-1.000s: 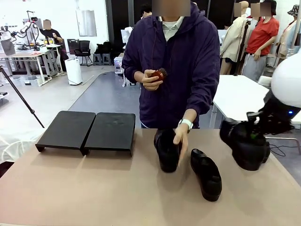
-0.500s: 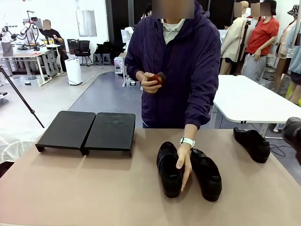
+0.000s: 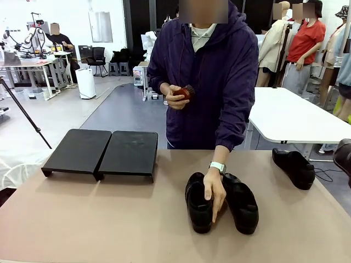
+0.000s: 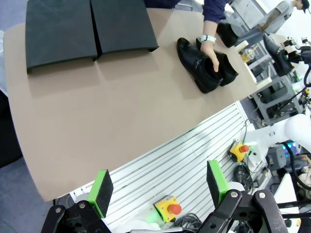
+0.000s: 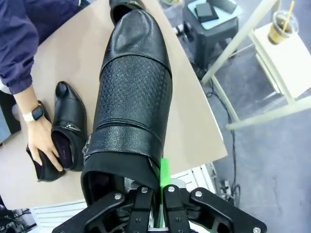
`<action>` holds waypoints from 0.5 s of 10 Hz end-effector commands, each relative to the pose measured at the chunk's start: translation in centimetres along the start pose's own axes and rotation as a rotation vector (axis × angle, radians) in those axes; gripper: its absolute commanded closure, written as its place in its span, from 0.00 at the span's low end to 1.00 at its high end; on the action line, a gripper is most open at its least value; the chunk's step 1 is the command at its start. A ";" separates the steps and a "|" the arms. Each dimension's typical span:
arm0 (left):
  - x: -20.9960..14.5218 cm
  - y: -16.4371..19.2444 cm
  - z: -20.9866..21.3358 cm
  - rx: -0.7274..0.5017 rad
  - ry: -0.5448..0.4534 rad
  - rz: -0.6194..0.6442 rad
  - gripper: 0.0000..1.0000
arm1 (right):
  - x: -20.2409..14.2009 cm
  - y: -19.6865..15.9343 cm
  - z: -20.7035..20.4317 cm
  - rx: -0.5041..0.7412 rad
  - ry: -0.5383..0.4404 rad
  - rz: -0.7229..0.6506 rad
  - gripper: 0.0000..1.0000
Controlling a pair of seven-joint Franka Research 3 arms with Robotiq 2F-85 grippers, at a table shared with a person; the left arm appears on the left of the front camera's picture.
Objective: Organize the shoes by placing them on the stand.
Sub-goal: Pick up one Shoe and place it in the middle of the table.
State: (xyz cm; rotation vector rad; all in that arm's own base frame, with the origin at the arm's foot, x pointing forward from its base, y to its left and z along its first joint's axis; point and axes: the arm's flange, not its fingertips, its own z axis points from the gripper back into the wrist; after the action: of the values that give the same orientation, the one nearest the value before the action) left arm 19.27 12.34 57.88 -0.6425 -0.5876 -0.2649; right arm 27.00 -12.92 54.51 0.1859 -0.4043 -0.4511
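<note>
Your stand (image 3: 101, 152) sits at the far left of the table (image 3: 82, 219), with no shoe on it yet. Your right gripper (image 5: 156, 191) is clamped on one black dress shoe (image 5: 135, 92) near the table's right end. Your left gripper (image 4: 159, 187) hangs open and empty. A person's hand (image 3: 214, 189) rests on a pair of shoes (image 3: 197, 208) mid-table, and a fourth shoe (image 3: 294, 166) lies far right.

The front view looks low across the tabletop (image 3: 109, 230) at the person (image 3: 214, 82) on its far side. The left wrist view looks down from high; the right wrist view sits close behind a shoe (image 5: 136, 87). All share the pair of shoes (image 3: 241, 205).
</note>
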 end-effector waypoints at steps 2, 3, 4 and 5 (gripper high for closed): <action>0.0 -0.1 0.0 -0.015 -0.006 -0.014 0.00 | -0.9 0.3 -0.8 0.015 -0.026 -0.002 1.00; 0.0 -0.1 0.0 -0.015 -0.006 -0.014 0.00 | -0.8 0.6 -0.8 0.014 -0.026 0.003 1.00; 0.0 -0.1 0.0 -0.015 -0.006 -0.014 0.00 | -0.8 1.0 -0.8 0.014 -0.025 0.008 1.00; 0.0 -0.1 0.0 -0.015 -0.006 -0.014 0.00 | -0.7 1.4 -0.8 0.012 -0.024 0.011 1.00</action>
State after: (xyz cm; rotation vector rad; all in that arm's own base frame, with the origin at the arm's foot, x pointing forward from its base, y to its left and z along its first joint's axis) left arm 19.27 12.34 57.88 -0.6425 -0.5877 -0.2650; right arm 27.23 -12.31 54.58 0.1783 -0.4023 -0.4388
